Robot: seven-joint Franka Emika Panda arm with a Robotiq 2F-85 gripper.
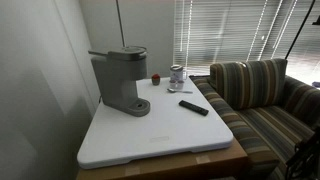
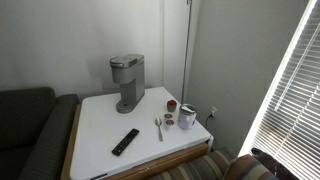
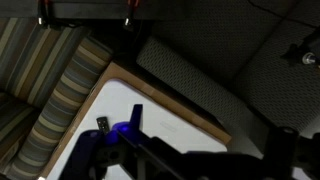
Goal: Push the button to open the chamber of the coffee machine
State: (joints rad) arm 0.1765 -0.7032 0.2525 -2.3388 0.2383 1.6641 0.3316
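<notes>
The grey coffee machine [image 1: 118,80] stands at the back of the white table [image 1: 150,140] in both exterior views. Its rounded chamber [image 1: 125,55] overhangs the round drip-tray base, and its lid looks down [image 2: 126,64]. My gripper [image 3: 130,140] shows only in the wrist view, as dark parts with a blue light at the bottom edge. It hangs over a corner of the table [image 3: 110,105], far from the machine. Its jaws stand fully open. The machine is out of the wrist view.
A black remote [image 1: 193,107] [image 2: 125,141], a spoon [image 2: 159,127], a metal cup [image 1: 177,76] [image 2: 187,116] and a small red lid [image 2: 171,105] lie on the table. A striped couch [image 1: 255,100] [image 3: 40,80] and a dark couch [image 2: 25,130] [image 3: 200,70] flank it. Blinds [image 1: 240,30] hang behind.
</notes>
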